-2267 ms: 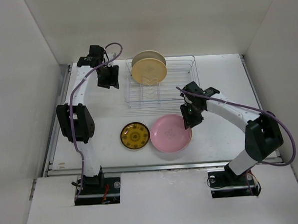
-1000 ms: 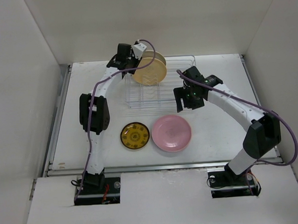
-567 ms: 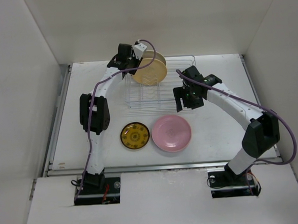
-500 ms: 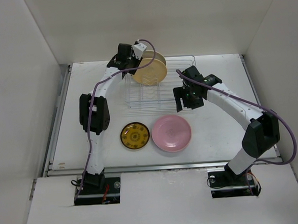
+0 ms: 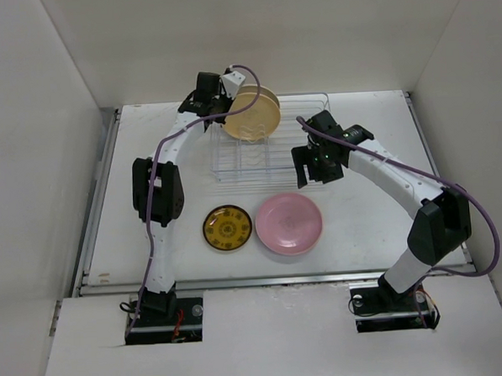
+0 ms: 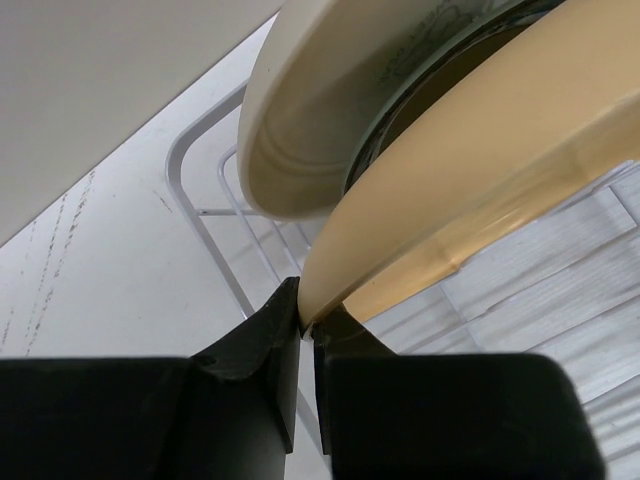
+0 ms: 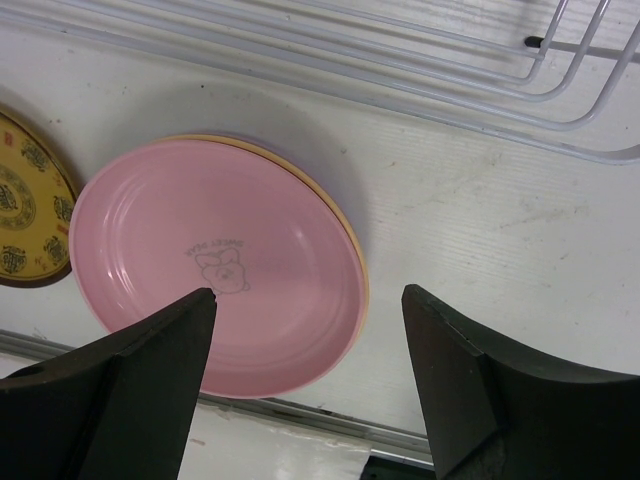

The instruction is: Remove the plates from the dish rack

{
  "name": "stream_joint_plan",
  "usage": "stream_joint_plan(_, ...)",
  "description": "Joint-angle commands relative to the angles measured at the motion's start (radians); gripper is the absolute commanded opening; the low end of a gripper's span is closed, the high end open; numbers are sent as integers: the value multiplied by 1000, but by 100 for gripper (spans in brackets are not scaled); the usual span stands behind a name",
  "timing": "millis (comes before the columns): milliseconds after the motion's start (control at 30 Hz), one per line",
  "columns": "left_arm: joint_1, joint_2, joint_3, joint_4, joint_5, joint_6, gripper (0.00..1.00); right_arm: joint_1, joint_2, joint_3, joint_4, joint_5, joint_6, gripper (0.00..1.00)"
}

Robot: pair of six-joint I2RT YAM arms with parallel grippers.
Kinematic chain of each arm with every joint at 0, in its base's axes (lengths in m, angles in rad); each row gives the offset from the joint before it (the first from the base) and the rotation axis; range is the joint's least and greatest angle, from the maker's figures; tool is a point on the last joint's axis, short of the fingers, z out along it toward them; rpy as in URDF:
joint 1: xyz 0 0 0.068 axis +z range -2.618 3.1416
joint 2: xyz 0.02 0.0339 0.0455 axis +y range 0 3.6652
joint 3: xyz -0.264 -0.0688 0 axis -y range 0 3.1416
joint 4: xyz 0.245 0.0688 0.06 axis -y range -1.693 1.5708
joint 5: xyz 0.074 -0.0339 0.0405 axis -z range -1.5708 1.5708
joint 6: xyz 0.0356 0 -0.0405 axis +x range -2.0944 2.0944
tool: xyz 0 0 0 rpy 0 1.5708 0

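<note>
Tan plate (image 5: 251, 114) on edge, face nearward (left claw (image 6: 308, 318) pinches rim).

I logged the left arm (image 5: 154, 189) stretched far forward, left gripper (image 6: 307, 322) pinched tight on the tan plate (image 6: 470, 170) rim, and the right arm (image 5: 402, 180) bent inward, right gripper (image 7: 308, 300) pointing down, jaws spread wide.

Smooth, glossy tan-yellow plate (image 6: 500, 130) and pink plate (image 7: 220, 270); shiny metal-wire dish rack (image 5: 274, 153); matt, scuffed table (image 7: 500, 230).
</note>
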Motion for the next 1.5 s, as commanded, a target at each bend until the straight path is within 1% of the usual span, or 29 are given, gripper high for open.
stream_joint_plan(0, -2, -101, 42, -28, 22, -32, 0, -8, -30, -1, -12, 8, 3, 81)
stream_joint_plan(267, -2, -145, 107, -98, -7, -73, 0, -8, -29, 9, -12, 8, 3, 81)
stream_joint_plan(633, -2, -165, 116, -138, 2, -103, 0, -8, -50, -10, -12, 8, 3, 81)
stream_joint_plan(767, -2, -183, 128, -179, 22, -112, 0, -8, -59, 1, -12, 8, 3, 81)
stream_joint_plan(900, -2, -193, 150, -233, 100, -156, 0, -8, -79, 24, 0, 8, 3, 81)
stream_joint_plan(967, 7, -202, 173, -262, 129, -185, 0, -8, -106, 33, 33, 8, 3, 81)
stream_joint_plan(1100, 34, -211, 225, -362, 244, -242, 0, -8, -172, 44, 99, 8, 3, 81)
stream_joint_plan(1133, 35, -211, 246, -420, 314, -242, 0, -8, -189, 44, 113, 8, 3, 81)
stream_joint_plan(1167, 35, -211, 259, -457, 344, -251, 0, -8, -203, 44, 125, 22, 3, 81)
stream_joint_plan(1200, 35, -211, 259, -527, 407, -252, 0, -8, -233, 44, 145, 48, 15, 81)
stream_joint_plan(1233, 35, -222, 259, -563, 407, -252, 0, -8, -247, 44, 146, 68, 29, 81)
stream_joint_plan(1267, 35, -222, 259, -599, 472, -252, 0, -8, -260, 44, 146, 95, 39, 81)
stream_joint_plan(1333, 25, -222, 243, -679, 533, -236, 0, -8, -293, 44, 155, 196, 70, 81)
stream_joint_plan(1367, 25, -211, 230, -768, 565, -224, 0, -8, -303, 44, 155, 232, 107, 81)
stream_joint_plan(1433, -16, -184, 219, -857, 574, -163, 0, -8, -315, 44, 126, 331, 142, 81)
stream_joint_plan(1467, -30, -174, 207, -932, 574, -141, 0, -8, -326, 44, 116, 362, 176, 81)
